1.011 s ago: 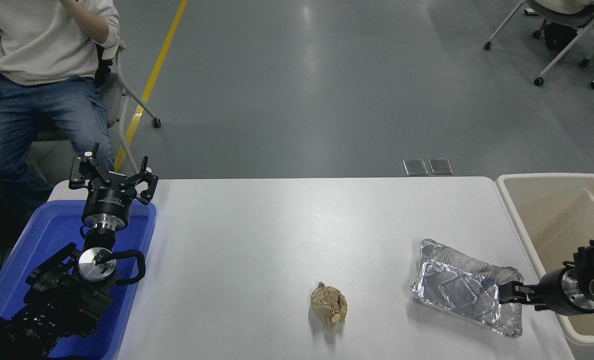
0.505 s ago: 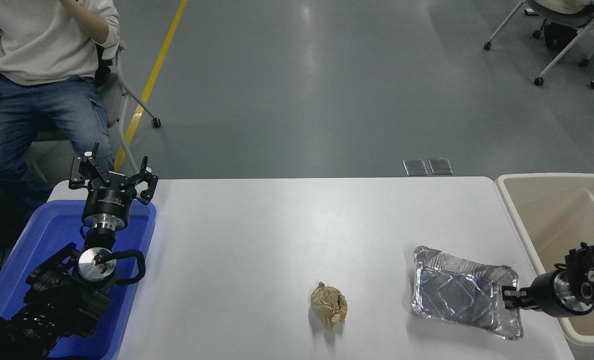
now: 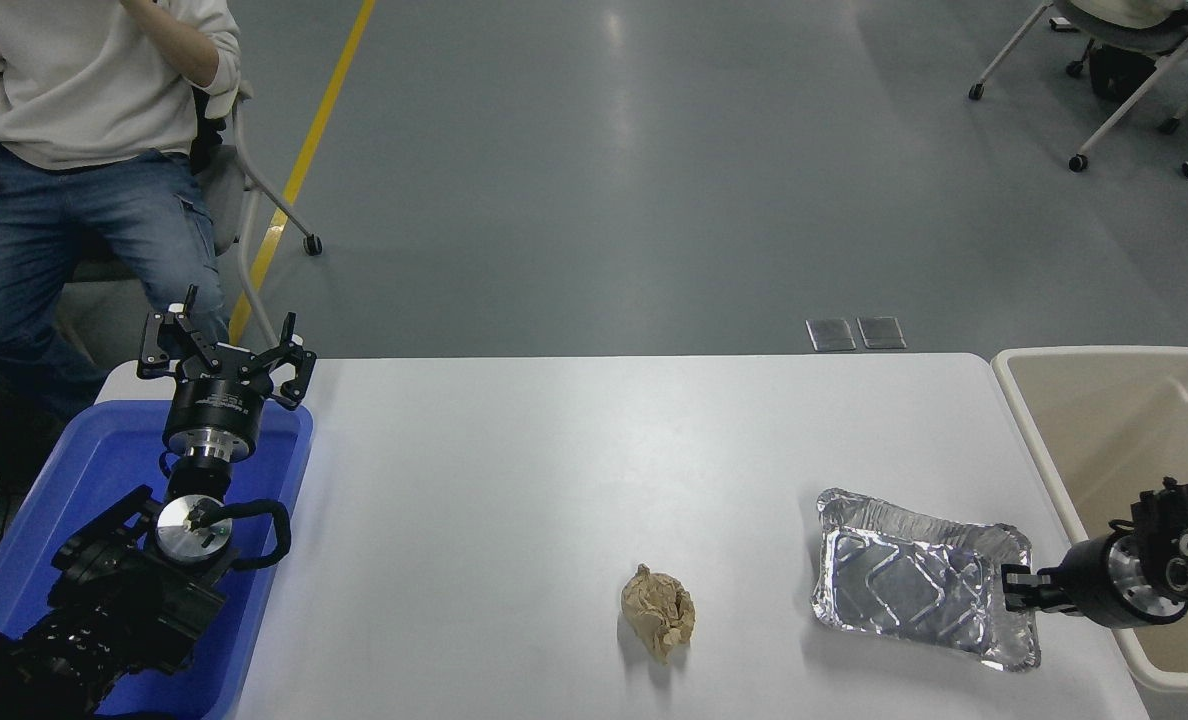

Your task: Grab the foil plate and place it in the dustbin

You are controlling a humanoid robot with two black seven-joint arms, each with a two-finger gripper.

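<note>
The foil plate [image 3: 909,585] is a shiny silver rectangular tray lying on the white table [image 3: 554,470] near its right front edge. My right gripper [image 3: 1016,590] comes in from the right edge and is shut on the plate's right rim, low over the table. The dustbin [image 3: 1029,440] is a cream rectangular bin standing just past the table's right edge, right behind my right wrist. My left gripper [image 3: 224,352] is parked at the lower left with its fingers spread open, above a blue tub.
A crumpled brown paper wad [image 3: 659,610] lies on the table to the left of the plate. A blue plastic tub [image 3: 284,470] sits at the table's left end. A person [image 3: 74,150] sits on a chair beyond the far left corner.
The plate was tilted up at its left end; it has come down nearly flat and shifted slightly left with my right gripper on its rim. The left arm has not moved.
</note>
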